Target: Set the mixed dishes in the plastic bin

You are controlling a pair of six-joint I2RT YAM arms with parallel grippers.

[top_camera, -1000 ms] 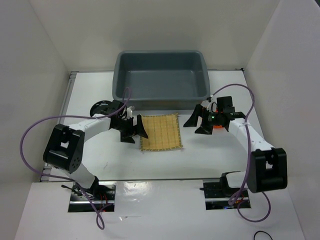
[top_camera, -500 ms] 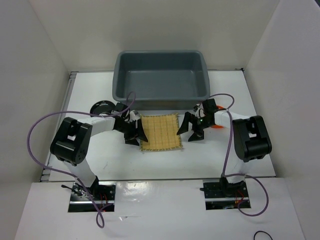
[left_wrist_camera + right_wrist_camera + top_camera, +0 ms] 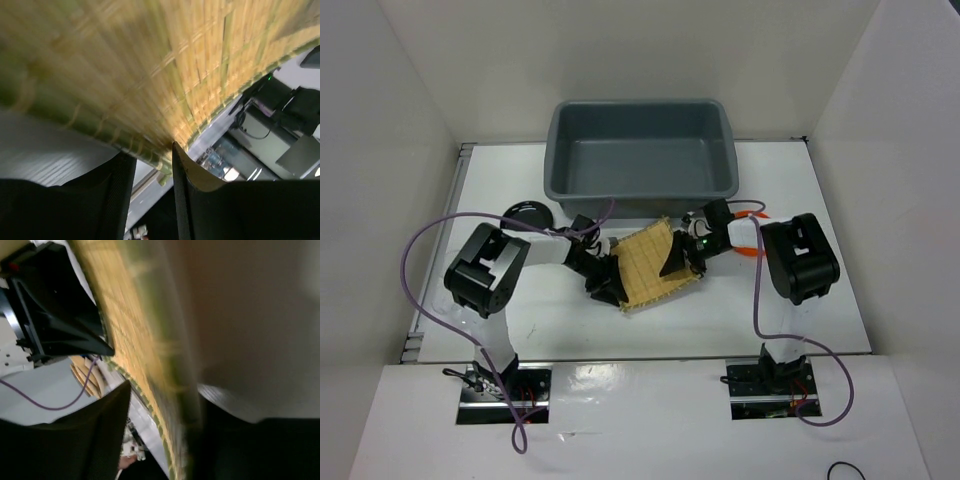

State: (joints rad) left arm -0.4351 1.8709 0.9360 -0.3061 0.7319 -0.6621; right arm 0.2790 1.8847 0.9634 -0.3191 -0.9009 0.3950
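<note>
Whereas the mat (image 3: pixel 655 262) lay flat half a second ago, it now tilts up at six o'clock of the bin (image 3: pixel 640 196). The left gripper (image 3: pixel 604 286) clamps one edge, and the right gripper (image 3: pixel 673 262) is still closing on the opposite edge.

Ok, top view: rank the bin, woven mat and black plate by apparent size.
Largest: plastic bin.
Then: woven mat, which is tilted, so it may look smaller than it is.
Smallest: black plate.

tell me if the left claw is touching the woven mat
Touching. The left wrist view shows the left claw closed on the woven mat, the mat's edge pinched between its two fingers.
</note>
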